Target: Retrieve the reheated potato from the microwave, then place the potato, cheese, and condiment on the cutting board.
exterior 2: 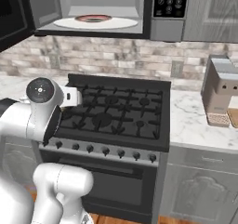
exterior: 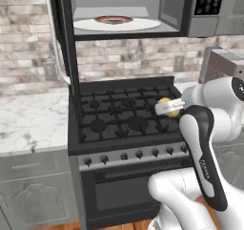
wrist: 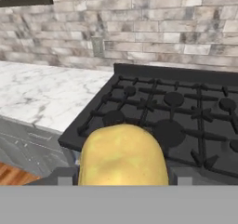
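One smooth pale-yellow potato (wrist: 123, 155)

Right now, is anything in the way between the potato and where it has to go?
Can't tell: the potato sits in the tool over the stove, and I can't see the cutting board.

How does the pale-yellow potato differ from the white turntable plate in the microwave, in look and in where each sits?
The pale-yellow oval potato is a rounded lump; the round white turntable plate is a flat disc. The potato sits between the tool's fingers above the black stove; the plate lies inside the open dark grey microwave. Both are smooth and pale.
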### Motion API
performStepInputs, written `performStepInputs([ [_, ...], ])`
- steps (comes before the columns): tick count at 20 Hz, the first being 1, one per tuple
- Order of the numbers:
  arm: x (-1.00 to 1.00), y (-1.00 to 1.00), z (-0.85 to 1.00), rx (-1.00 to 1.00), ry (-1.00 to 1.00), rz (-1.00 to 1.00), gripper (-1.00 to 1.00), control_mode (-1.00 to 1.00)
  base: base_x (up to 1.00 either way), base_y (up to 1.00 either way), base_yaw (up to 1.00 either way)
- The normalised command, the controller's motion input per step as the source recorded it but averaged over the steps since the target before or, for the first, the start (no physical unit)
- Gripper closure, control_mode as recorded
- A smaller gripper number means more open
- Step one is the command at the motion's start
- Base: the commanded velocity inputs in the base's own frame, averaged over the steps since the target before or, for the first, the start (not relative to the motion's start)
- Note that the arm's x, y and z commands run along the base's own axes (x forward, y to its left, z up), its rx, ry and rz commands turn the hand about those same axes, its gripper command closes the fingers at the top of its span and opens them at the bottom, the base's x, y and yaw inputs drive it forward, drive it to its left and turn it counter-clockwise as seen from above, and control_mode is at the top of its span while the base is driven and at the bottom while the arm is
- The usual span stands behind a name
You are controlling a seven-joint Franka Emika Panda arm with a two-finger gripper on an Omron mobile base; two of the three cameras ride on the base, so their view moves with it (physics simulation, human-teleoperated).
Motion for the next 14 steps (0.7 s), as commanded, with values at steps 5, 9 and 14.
performStepInputs([
  [5, 0.00, 0.00, 0.00, 0.00, 0.00, 0.00, 1.00, 1.00, -0.62, -0.09, -0.06],
  [9, 0.00, 0.00, 0.00, 0.00, 0.00, 0.00, 1.00, 1.00, -0.14, -0.36, -0.07],
  [14, 0.00, 0.00, 0.00, 0.00, 0.00, 0.00, 1.00, 1.00, 0.09, -0.68, -0.03],
])
